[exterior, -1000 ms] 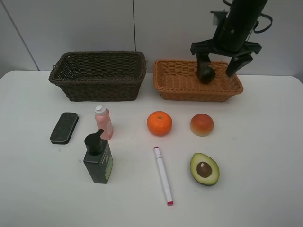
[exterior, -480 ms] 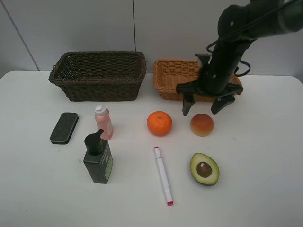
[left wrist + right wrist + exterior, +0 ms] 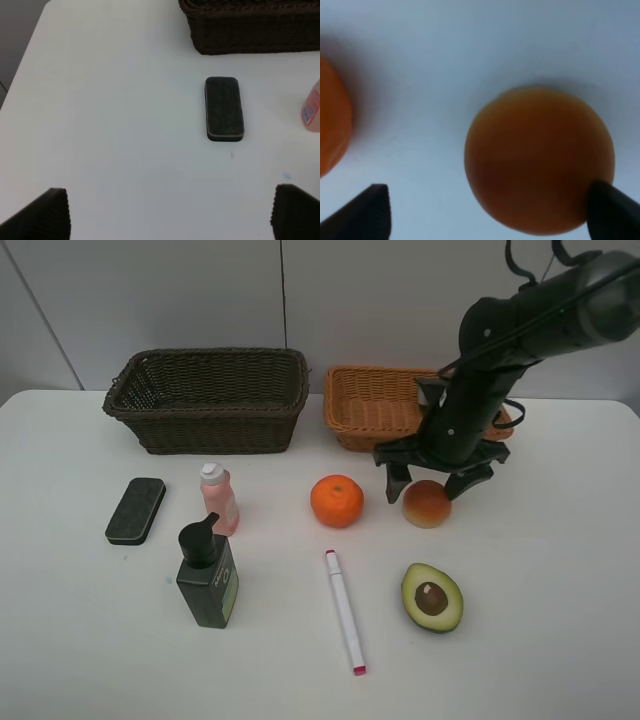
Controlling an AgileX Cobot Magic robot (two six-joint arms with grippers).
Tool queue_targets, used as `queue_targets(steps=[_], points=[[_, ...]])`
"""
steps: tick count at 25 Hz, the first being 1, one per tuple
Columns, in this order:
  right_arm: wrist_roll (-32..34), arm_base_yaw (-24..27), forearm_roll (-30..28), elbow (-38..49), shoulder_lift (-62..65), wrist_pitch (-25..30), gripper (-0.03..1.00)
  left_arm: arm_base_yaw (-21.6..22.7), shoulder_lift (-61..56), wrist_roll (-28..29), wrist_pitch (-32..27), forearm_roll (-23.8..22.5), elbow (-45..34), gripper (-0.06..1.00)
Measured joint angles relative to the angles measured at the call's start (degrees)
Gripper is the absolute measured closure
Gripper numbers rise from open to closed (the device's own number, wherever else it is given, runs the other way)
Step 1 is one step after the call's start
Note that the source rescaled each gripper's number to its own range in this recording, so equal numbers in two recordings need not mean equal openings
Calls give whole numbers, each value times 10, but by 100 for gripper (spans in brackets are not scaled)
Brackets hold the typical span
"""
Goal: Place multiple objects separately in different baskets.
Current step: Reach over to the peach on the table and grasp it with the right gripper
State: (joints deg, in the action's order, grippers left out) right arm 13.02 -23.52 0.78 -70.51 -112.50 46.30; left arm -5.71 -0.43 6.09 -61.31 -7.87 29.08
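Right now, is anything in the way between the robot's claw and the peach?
No, nothing that I can see. The right gripper hangs open just above the peach, with one finger to each side of it.

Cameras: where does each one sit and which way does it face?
Exterior high: high up, looks down on the table; right arm shows.
Left wrist: looks down past the open left gripper at the eraser.
Right wrist: close above the peach; open right gripper's tips show.
Shared: exterior and right wrist both show peach and orange.
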Motion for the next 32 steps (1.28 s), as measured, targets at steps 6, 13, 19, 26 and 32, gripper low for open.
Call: queue_targets(steps=[6,13,19,26,32], points=[[1,10,-21,-1,-21,-2,-1,0,0,0,0,0,0,-5],[1,18,-13,2,-42,-18,-2,0,0,0,0,0,0,-5],[1,18,-13,2,-42,-28,-2,0,0,0,0,0,0,-5],[6,18,-11,2,-42,-27,19,0,0,0,0,0,0,-5],[13,18,-11,2,-42,-18,41,0,0,0,0,0,0,-5]])
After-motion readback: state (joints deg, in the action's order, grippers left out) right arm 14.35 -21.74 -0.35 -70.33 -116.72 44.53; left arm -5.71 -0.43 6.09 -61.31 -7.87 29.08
